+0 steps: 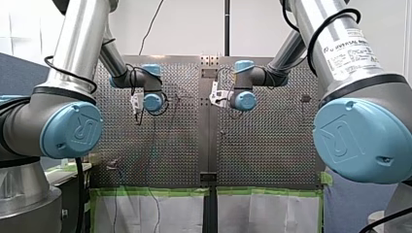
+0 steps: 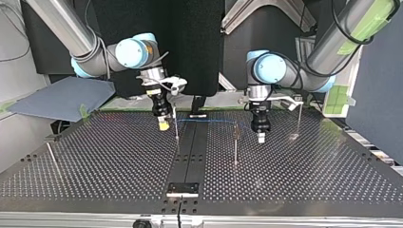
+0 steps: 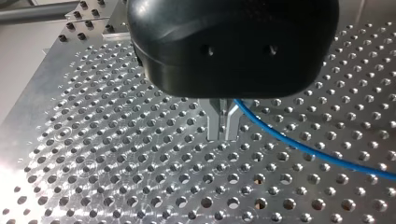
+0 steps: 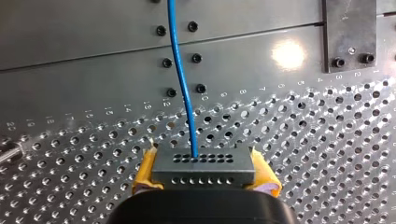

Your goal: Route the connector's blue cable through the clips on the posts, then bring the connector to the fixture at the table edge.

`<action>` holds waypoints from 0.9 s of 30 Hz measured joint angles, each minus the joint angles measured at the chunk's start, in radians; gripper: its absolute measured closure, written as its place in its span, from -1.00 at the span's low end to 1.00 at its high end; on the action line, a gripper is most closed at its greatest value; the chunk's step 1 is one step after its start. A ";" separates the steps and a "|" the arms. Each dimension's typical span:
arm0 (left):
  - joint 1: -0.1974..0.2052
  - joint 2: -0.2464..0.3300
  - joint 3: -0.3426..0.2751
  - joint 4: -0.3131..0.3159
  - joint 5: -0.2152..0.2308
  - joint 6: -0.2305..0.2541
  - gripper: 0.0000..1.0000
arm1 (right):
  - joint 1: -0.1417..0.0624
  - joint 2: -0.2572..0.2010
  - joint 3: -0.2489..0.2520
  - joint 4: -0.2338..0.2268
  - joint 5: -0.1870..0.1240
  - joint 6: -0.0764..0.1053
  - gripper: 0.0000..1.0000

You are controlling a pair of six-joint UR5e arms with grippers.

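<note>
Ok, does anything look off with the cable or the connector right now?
Nothing stands out. The connector sits square between my right gripper's yellow pads, and the blue cable runs unkinked from it to my left gripper, which is shut on it.

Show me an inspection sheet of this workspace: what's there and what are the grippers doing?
Surface: perforated metal table.
Job's things: connector held over the table; thin posts standing; fixture at the near edge in the top view.
Clutter: nothing seen.
Grippers: my right gripper shut on the connector; my left gripper shut on the blue cable.
Cables: blue cable runs from the connector to my left gripper.
Surroundings: grey sheet beside the table.
</note>
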 joint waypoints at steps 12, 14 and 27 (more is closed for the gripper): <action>0.014 -0.008 0.024 -0.018 0.021 -0.006 0.81 | -0.016 0.001 -0.017 0.013 -0.002 -0.003 1.00; 0.016 -0.016 0.031 -0.024 0.024 -0.008 0.81 | -0.020 0.002 -0.021 0.019 -0.002 -0.004 1.00; 0.023 -0.041 0.045 -0.038 0.038 -0.012 0.47 | -0.045 0.003 -0.034 0.038 -0.006 -0.007 1.00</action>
